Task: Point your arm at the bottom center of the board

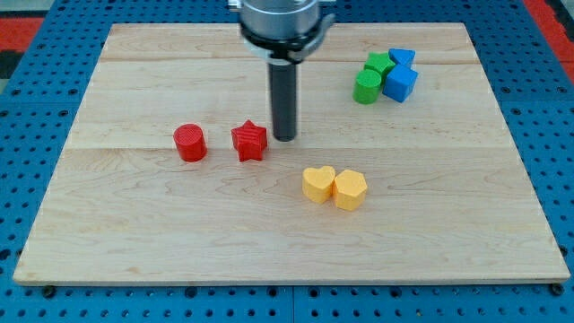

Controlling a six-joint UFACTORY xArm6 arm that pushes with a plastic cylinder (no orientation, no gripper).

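My tip [284, 137] rests on the wooden board [161, 233] near its middle. It stands just right of the red star block [249, 141], very close to it. A red cylinder [190, 143] lies further to the left. A yellow heart block [317, 184] and a yellow hexagon block [350, 189] sit touching each other below and to the right of my tip. The rod rises from the tip to the arm's mount [279, 22] at the view's top.
A cluster of blocks sits at the upper right: a green star block [378, 63], a green cylinder [366, 87], a blue block [403, 57] and a blue cube [399, 82]. A blue pegboard [27, 296] surrounds the board.
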